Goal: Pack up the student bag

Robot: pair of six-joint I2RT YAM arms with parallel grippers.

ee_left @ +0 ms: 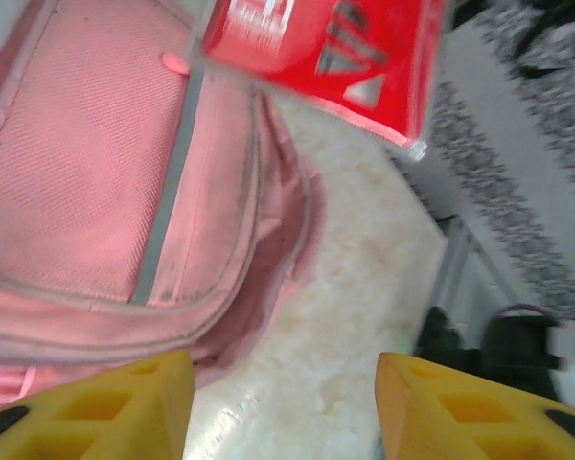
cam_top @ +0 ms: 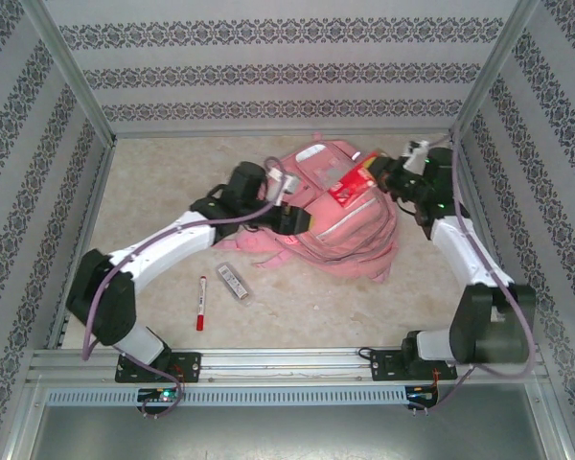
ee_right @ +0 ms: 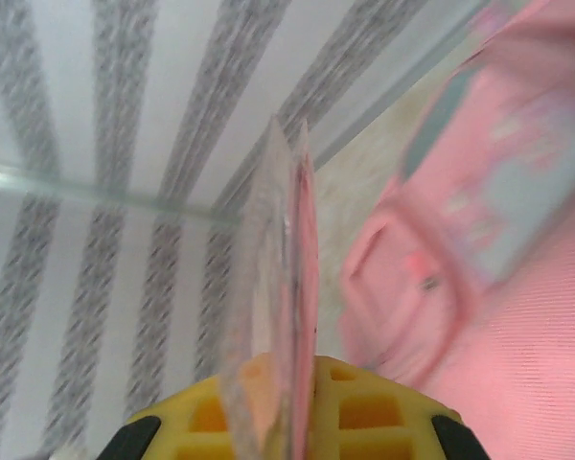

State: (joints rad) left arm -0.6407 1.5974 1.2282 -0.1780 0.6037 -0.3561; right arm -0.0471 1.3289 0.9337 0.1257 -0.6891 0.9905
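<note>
Bag: our student bag (cam_top: 340,225) lies slumped on the table (cam_top: 163,172), right of middle, between the two arms.
Handling: we judge it soft, floppy and light for its size. It would sag from a single hold, so a strap or a stitched seam suits best.
Left gripper (ee_left: 283,388): jaws apart, nothing between them, just beside the bag's front pocket.
Right gripper (ee_right: 292,374): clamped on a thin red packet (cam_top: 349,182) over the bag's top.
Views: the right wrist gives us the packet edge-on, with its clear rim — the top view adds a marker (cam_top: 201,302) lying well apart.
</note>
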